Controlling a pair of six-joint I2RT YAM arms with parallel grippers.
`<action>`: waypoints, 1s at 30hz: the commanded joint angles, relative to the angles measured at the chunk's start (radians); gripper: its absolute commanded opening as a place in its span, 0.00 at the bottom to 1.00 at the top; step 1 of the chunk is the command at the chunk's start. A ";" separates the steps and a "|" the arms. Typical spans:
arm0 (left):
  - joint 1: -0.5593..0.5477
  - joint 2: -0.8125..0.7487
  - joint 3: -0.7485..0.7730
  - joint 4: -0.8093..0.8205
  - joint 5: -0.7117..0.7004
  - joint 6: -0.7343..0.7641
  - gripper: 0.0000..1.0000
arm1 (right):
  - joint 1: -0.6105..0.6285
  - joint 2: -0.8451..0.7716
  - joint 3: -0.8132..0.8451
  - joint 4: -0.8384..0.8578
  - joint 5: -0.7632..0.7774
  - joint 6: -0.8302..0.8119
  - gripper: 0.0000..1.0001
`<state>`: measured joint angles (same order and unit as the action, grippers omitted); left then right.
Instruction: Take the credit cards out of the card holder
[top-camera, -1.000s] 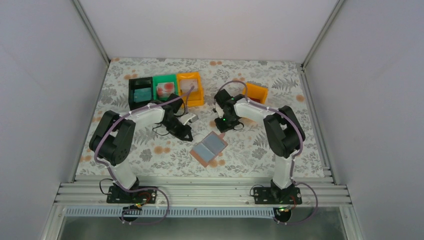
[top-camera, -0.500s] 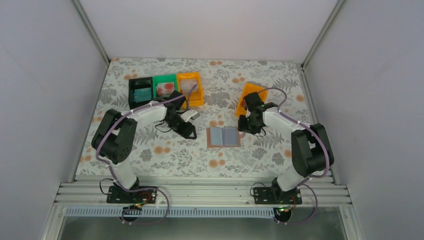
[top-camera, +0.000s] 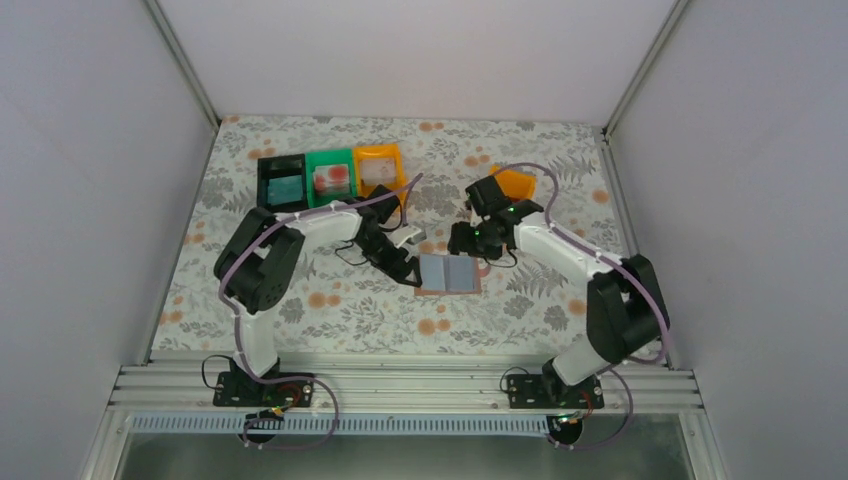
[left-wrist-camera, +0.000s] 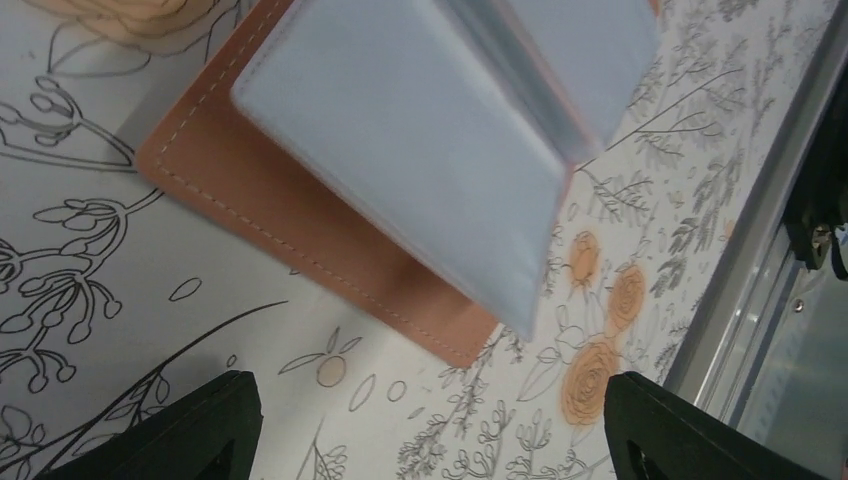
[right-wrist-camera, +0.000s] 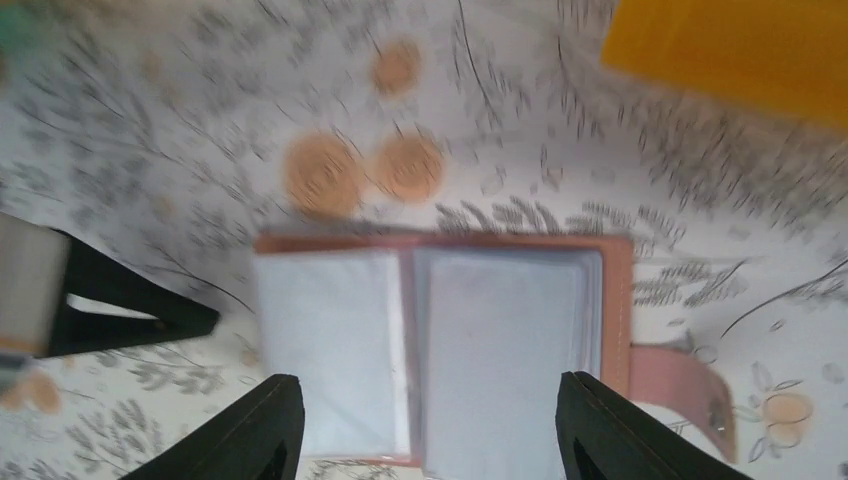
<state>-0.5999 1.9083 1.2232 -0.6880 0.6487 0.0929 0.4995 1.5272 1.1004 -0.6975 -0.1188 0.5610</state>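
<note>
The card holder (top-camera: 447, 272) lies open and flat on the flowered table, brownish-pink outside with pale blue-grey sleeves (right-wrist-camera: 430, 340) that show no card; its tab (right-wrist-camera: 692, 385) sticks out to one side. My left gripper (top-camera: 408, 265) is open at the holder's left edge, low over the table, and a corner of the holder (left-wrist-camera: 400, 170) fills its view beyond the wide-apart fingers (left-wrist-camera: 200, 430). My right gripper (top-camera: 468, 248) hovers open above the holder's far edge, its fingers (right-wrist-camera: 250, 430) straddling both sleeves. Teal, reddish and whitish credit cards (top-camera: 284, 187) lie in the bins.
A black bin (top-camera: 268, 172), a green bin (top-camera: 331, 158) and an orange bin (top-camera: 381, 153) stand in a row at the back left. Another orange bin (top-camera: 515, 182) sits behind the right gripper. White walls close in the table on three sides.
Both grippers have opened from shut. The holder shifted from tilted to square, a little farther back. The left arm reached right to its edge; the right arm swung back over it.
</note>
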 joint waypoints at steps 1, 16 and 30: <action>0.003 0.052 0.032 0.002 0.025 -0.028 0.85 | 0.006 0.055 -0.044 0.041 -0.083 0.021 0.65; -0.011 0.159 0.097 -0.015 0.004 -0.040 0.65 | 0.006 0.160 -0.152 0.104 -0.106 0.005 0.65; -0.011 0.214 0.102 -0.019 -0.006 -0.039 0.30 | 0.007 0.153 -0.135 0.147 -0.211 -0.025 0.52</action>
<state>-0.5926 2.0636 1.3388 -0.6910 0.6811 0.0498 0.5026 1.6756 0.9630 -0.5991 -0.2668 0.5491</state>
